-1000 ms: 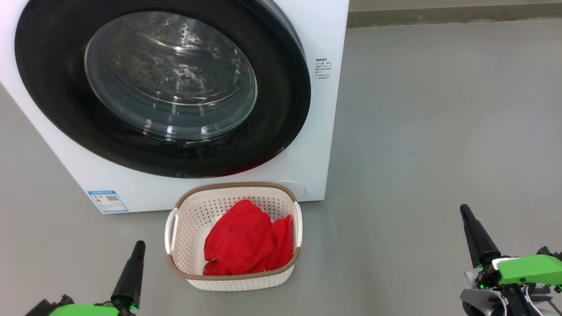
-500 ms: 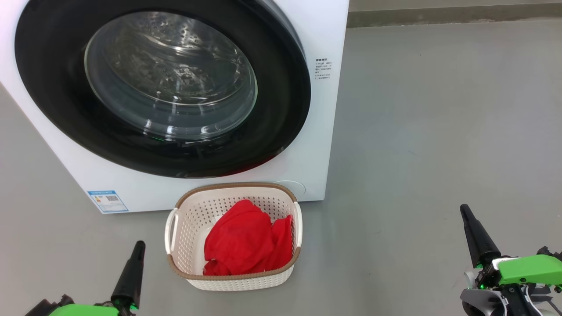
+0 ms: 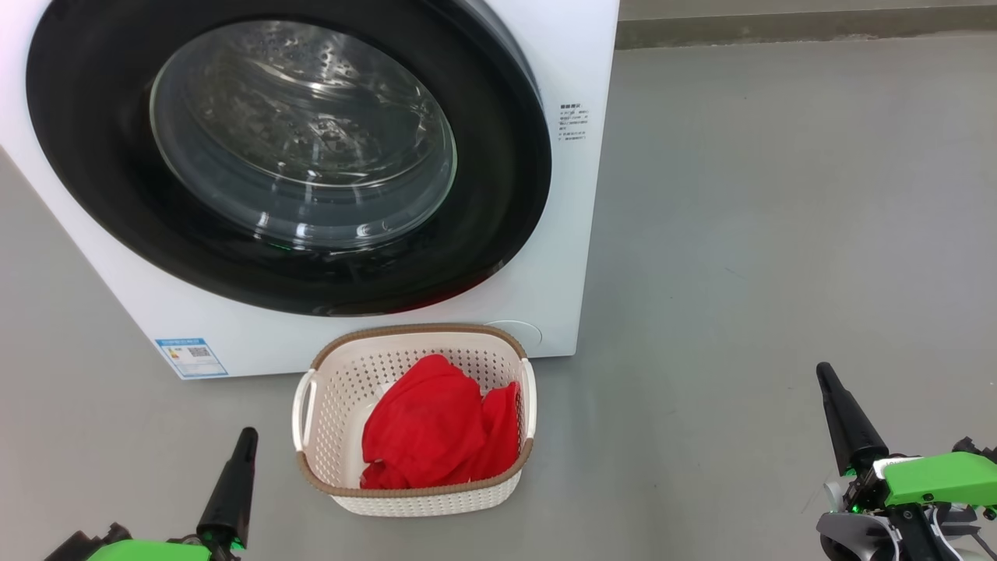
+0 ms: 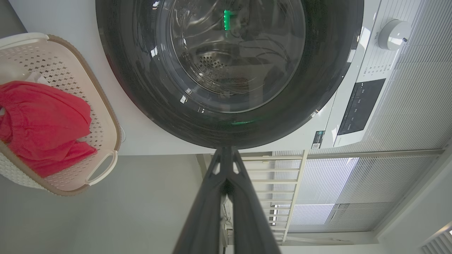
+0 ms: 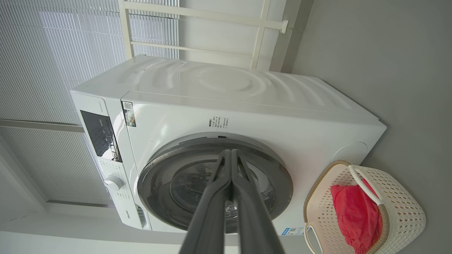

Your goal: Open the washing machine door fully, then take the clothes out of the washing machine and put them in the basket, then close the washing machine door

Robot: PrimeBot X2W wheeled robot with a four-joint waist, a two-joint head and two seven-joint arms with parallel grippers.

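Observation:
The white washing machine (image 3: 572, 234) stands at the upper left of the head view, its black-rimmed glass door (image 3: 300, 136) shut flat against the front. Directly before it on the floor sits the cream basket (image 3: 319, 389), with red clothes (image 3: 432, 428) heaped inside and a bit of white cloth beneath them. My left gripper (image 3: 248, 433) is shut and empty at the lower left, just left of the basket. My right gripper (image 3: 823, 371) is shut and empty at the lower right, well clear of the basket. In the wrist views each gripper's fingertips (image 4: 226, 150) (image 5: 229, 151) point at the door.
Bare grey floor (image 3: 779, 234) spreads to the right of the machine and between the grippers. A wall skirting (image 3: 802, 27) runs along the back. The control panel and knob (image 4: 392, 33) are on the machine's front, with white blinds (image 5: 60, 38) behind it.

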